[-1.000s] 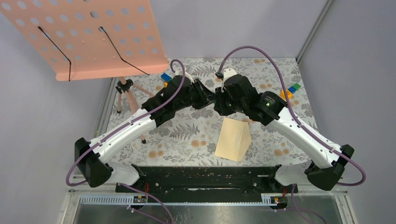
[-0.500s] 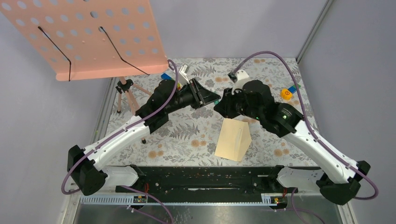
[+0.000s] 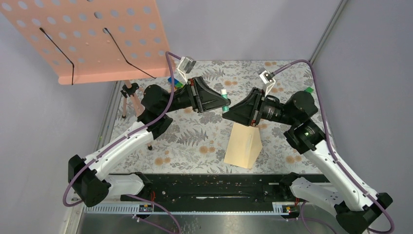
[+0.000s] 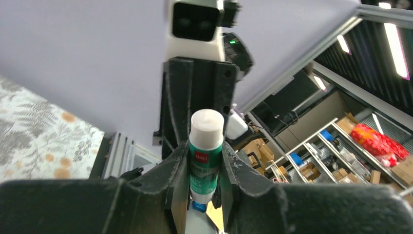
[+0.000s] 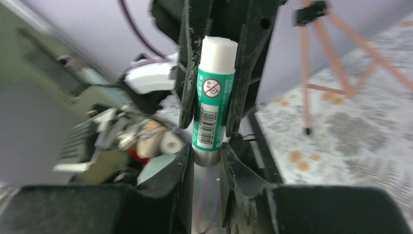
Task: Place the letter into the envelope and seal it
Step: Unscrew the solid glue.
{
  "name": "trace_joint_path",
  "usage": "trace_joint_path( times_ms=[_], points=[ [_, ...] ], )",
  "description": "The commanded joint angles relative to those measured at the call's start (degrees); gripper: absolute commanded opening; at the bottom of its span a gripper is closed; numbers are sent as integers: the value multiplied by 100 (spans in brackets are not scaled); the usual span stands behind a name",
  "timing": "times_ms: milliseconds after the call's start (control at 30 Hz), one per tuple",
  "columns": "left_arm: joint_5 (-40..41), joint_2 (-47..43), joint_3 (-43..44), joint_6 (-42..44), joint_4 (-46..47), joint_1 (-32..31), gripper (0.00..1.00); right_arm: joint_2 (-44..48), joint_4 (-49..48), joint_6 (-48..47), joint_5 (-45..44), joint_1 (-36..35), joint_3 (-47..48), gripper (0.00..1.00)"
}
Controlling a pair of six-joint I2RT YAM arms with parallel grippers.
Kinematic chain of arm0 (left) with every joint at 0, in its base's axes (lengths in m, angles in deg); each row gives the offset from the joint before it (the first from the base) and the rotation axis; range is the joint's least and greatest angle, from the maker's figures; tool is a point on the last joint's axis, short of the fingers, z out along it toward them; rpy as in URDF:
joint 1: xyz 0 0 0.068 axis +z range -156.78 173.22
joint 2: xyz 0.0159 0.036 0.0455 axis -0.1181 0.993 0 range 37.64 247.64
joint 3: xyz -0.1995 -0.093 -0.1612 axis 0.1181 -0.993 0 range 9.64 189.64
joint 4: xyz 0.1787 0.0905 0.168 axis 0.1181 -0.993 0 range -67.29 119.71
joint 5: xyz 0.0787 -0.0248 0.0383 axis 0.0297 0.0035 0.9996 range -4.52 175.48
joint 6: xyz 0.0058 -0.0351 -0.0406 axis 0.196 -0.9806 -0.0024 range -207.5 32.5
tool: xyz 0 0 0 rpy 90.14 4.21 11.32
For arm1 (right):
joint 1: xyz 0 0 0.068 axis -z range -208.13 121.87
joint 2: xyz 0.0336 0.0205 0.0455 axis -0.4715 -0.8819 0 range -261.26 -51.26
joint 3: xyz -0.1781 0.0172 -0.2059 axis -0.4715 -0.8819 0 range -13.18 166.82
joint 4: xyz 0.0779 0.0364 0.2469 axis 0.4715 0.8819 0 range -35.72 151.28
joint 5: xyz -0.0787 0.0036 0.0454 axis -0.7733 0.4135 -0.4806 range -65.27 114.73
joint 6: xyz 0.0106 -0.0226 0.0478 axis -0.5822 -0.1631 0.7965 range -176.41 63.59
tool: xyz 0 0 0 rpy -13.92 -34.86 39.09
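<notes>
Counted: two black-and-white robot arms, one salmon perforated metal stand board point(image 3: 97, 39), one tan paper envelope point(image 3: 242, 146), one green-and-white glue stick point(image 3: 224, 94). Underneath, grey floral-print table cover point(image 3: 195, 141); all round, plain lilac-grey walls. Both arms raised off the surface, elbows out, wrists turned inward, meeting nose to nose above mid-table. Left gripper point(image 3: 220, 101) clenched on one end of the stick, right gripper point(image 3: 230, 108) clenched on the other end, stick in the air between. Envelope standing tent-like on the cover, near side of the right gripper, crease showing, gripped by neither.
</notes>
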Motion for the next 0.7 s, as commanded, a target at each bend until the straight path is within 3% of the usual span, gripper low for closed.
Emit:
trace_joint_path(
  times_ms=[0, 200, 267, 367, 433, 467, 533, 633, 667],
  points=[
    [-587, -44, 63, -1003, 2224, -43, 0, -358, -2964, 2096, 1896, 97, -650, 0],
    [-892, 151, 109, -1801, 3342, -39, 0, -1455, -7362, 5128, 2266, 133, -1037, 0],
    [-916, 178, 113, -1928, 3502, -39, 0, -1773, -8067, 5727, 2243, 137, -1004, 0],
    [-914, 161, 113, -1957, 3527, -43, 0, -1793, -7854, 5606, 2364, 149, -950, 0],
    [-892, 129, 107, -1871, 3408, -39, 0, -1629, -7092, 5122, 2444, 193, -934, 0],
    [-865, 104, 116, -1784, 3272, -39, 0, -1482, -6399, 4734, 2466, 222, -966, 8],
    [-783, 55, 155, -1529, 2744, -34, 0, -1011, -4382, 3477, 2319, 303, -1107, 43],
    [-512, -49, 543, -643, 800, -34, 0, 73, 88, 328, 877, 332, -888, 77],
    [-296, -88, 727, -156, -100, -37, 0, 361, 1154, -415, 217, 312, -757, 83]
  ],
)
